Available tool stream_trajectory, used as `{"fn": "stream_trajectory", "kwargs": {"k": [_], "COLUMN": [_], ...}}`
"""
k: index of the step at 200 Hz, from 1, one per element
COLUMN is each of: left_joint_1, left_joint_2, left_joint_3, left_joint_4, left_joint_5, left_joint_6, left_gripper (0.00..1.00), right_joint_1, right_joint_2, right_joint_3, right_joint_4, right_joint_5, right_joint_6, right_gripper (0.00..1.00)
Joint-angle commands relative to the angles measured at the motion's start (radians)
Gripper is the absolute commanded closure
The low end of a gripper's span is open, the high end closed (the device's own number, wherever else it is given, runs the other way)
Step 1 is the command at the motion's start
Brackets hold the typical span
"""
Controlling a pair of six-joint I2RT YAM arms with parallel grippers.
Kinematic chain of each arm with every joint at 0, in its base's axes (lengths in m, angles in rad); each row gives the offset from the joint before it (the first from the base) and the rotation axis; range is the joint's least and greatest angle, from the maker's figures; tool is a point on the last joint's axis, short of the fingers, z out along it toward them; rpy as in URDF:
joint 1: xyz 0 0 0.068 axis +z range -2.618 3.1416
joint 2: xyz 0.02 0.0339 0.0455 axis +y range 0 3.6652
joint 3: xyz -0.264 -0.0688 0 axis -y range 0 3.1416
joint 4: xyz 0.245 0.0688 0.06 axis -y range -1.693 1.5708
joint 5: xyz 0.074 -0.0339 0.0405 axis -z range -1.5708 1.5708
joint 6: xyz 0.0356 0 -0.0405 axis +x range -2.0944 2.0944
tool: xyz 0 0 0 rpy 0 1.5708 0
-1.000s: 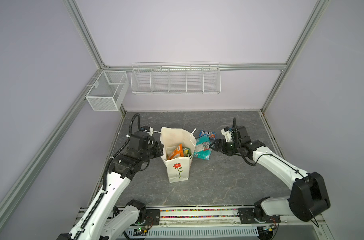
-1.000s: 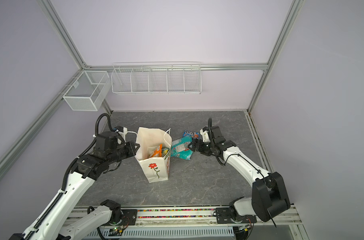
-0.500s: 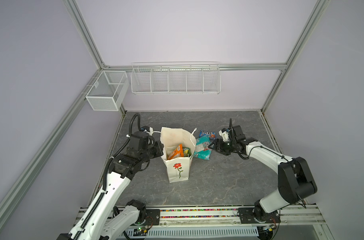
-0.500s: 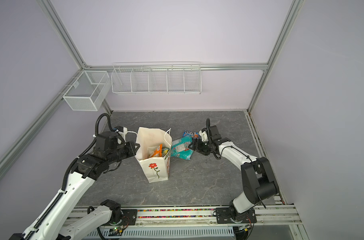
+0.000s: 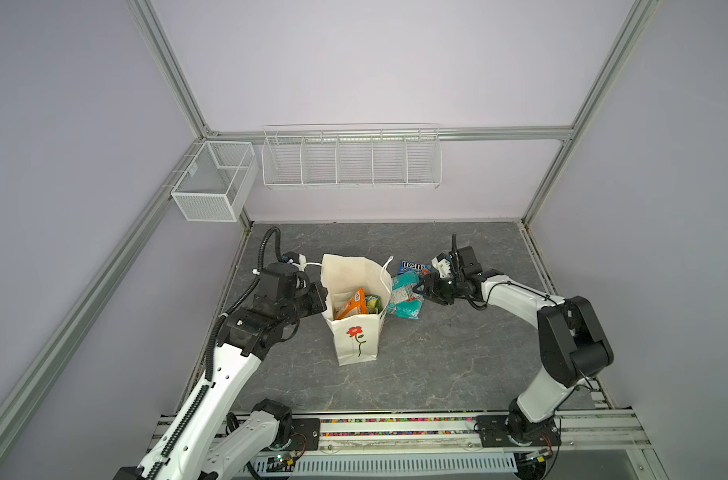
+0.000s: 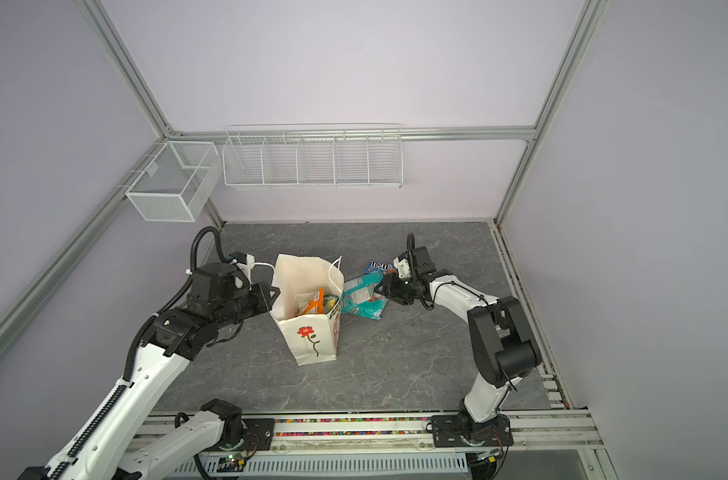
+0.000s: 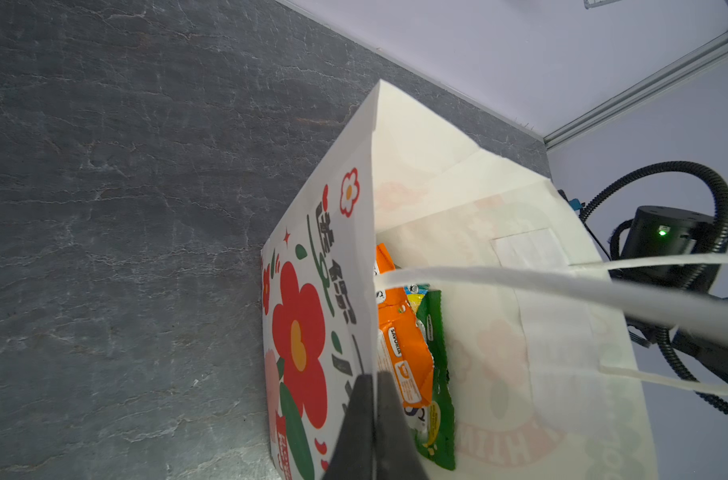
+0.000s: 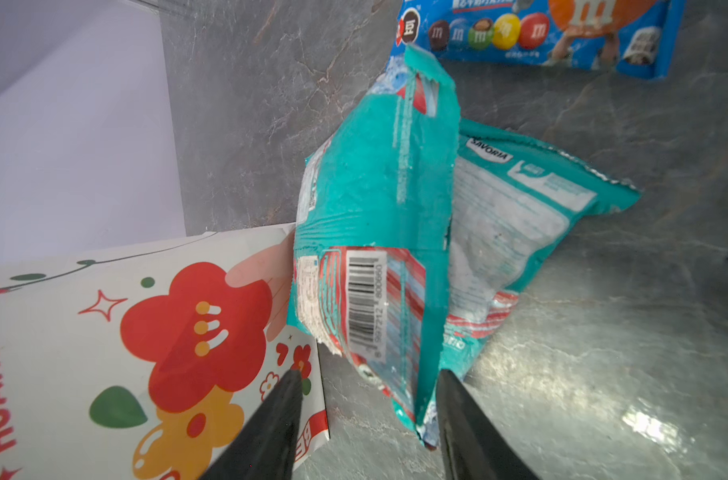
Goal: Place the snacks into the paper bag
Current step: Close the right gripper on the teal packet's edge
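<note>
The left gripper point(image 7: 373, 380) has its fingers pressed together on the rim of the bag point(image 7: 312, 291), one outside the flowered wall and one inside, pinching the paper. In both top views it sits at the bag's left edge, just left of centre. Just past those fingers, inside the bag, an orange packet point(image 7: 399, 349) stands against the pinched wall with a green packet point(image 7: 437, 374) beside it, and a white handle point(image 7: 520, 282) crosses above them. The right gripper point(image 8: 368, 374) has its fingers apart, straddling the sealed edge of a teal packet point(image 8: 374, 199). One finger touches that edge and the other stands clear of it on the bag's side, so nothing is clamped. The teal packet stands on edge on the table point(image 5: 437, 353), outside the bag and leaning on its right wall, just right of centre in both top views. More teal wrapper lies flat behind it; whether that is a second packet I cannot tell. The M&M's pack point(image 8: 520, 33) lies flat just beyond, up and to the right of the teal packet in both top views. The bag stands upright and open at centre frame.
</note>
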Motion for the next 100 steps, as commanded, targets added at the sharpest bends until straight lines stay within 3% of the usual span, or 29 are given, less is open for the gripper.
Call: {"fn": "stream_trajectory", "kwargs": {"k": [1,100], "left_joint_1": [0.004,0.005], "left_joint_2": [-0.018,-0.020], "left_joint_3": [-0.001,-0.001], "left_joint_4": [0.021,0.018], "left_joint_5": [-0.001,-0.007], "left_joint_6": [-0.006,-0.006], "left_gripper": [1.00,1.00], "right_joint_1": [-0.004,-0.003], "right_joint_2": [0.023,0.048], "right_joint_3": [0.017,0.014], "right_joint_4": [0.019,0.047], "right_joint_5": [-0.016,-0.047], "right_joint_6": [0.008,0.002], "right_gripper": [0.48,0.80]}}
